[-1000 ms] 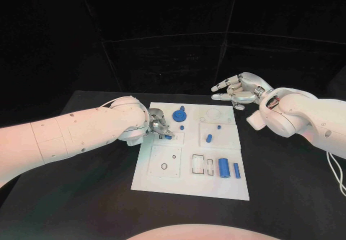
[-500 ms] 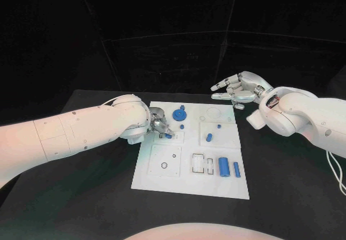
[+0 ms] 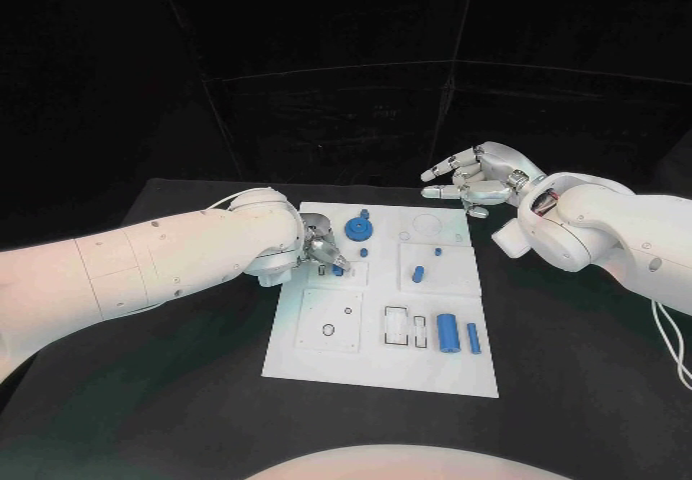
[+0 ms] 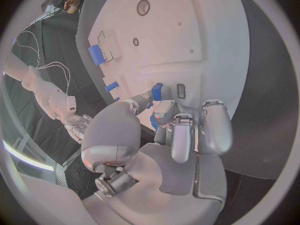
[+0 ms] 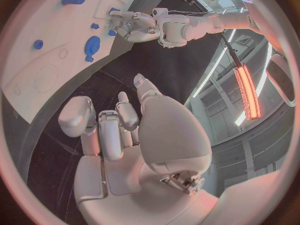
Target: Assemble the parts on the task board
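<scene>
Our left hand pinches a small blue plastic part just over the flat white task board, near its left edge; our right hand, fingers spread and holding nothing, hovers beyond the board's far corner.

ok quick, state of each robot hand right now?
Left robot hand: pinching a small blue part over the task board.
Right robot hand: open, holding nothing, raised beyond the board's far edge.
</scene>
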